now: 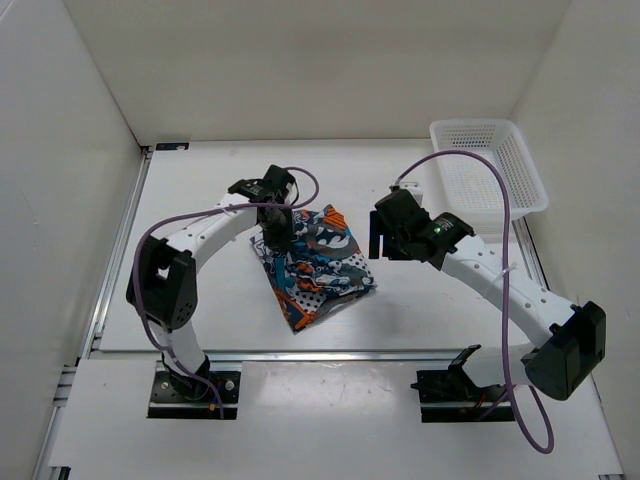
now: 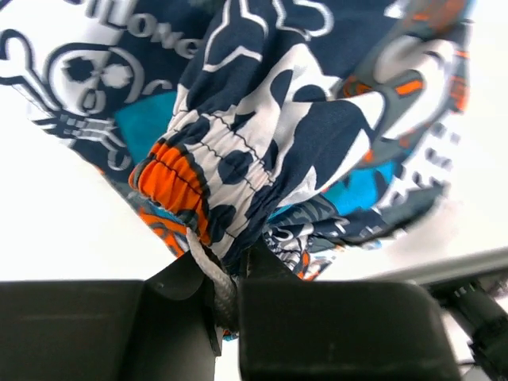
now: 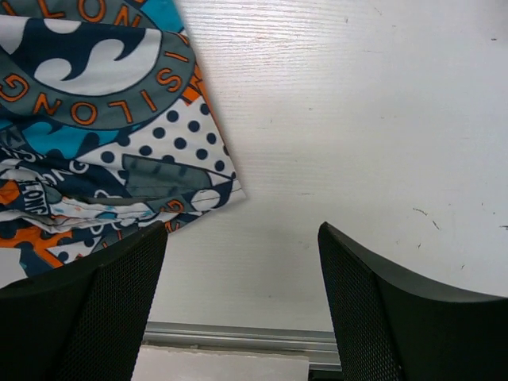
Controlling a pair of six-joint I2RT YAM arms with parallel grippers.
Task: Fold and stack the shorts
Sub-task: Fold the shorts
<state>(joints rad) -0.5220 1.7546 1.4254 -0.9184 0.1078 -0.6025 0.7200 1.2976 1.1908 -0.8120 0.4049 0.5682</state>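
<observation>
Centre of the top view, on the white counter [image 1: 200, 200]: one pair of shorts [image 1: 318, 265], bunched into a rough diamond. Just right of it, right gripper [image 1: 380, 245], fingers apart, holding nothing. At the shorts' upper-left edge, left gripper [image 1: 277, 232], clamped on the elastic waistband. Upper right: one mesh basket [image 1: 520, 165]. Looks partway folded, with flattening and stacking left. Two grippers in all.

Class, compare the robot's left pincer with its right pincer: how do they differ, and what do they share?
The left pincer is shut on the shorts, pinching their gathered waistband; the right pincer is open and empty. The left pincer sits against the fabric; the right pincer hangs over bare table beside the shorts. Both are black.
</observation>
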